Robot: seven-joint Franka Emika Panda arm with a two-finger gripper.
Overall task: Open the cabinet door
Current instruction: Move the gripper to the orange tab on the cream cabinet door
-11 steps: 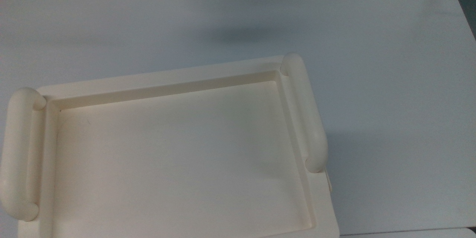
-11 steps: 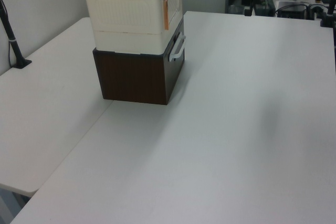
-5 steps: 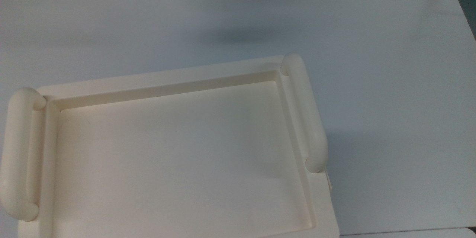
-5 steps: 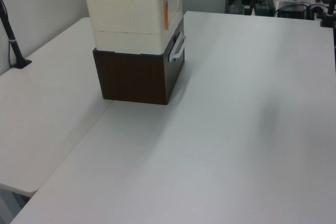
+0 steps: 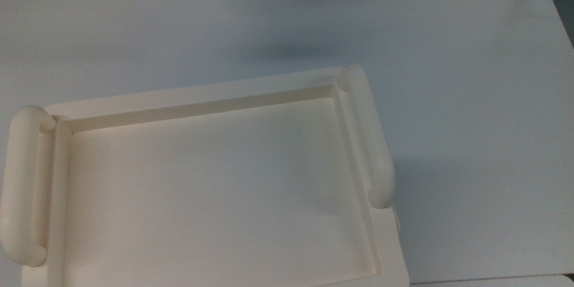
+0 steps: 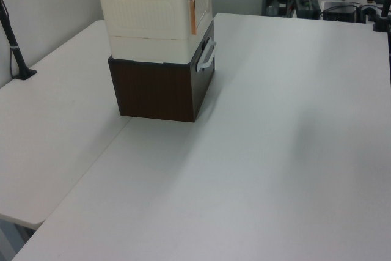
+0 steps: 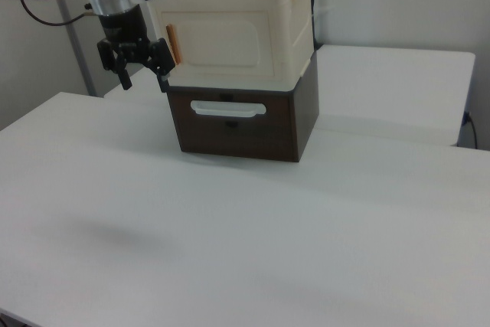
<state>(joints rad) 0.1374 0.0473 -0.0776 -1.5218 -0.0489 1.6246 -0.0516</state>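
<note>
White tabletop (image 7: pixel 230 227); cream-white plastic cabinet (image 7: pixel 237 28), flat cream door (image 7: pixel 222 40) shut. Black two-finger gripper (image 7: pixel 142 74), fingers spread and empty. Approach step: next, reach the door's orange-tabbed edge (image 7: pixel 173 44).

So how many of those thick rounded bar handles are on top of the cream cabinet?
2. One bar handle runs along the short side of the cabinet at the top view's left, the other bar handle along the short side at the top view's right. None seems hidden.

A dark brown box (image 7: pixel 237 124) with a white handle (image 7: pixel 227 109) stands on a white table (image 7: pixel 253 227).
</note>
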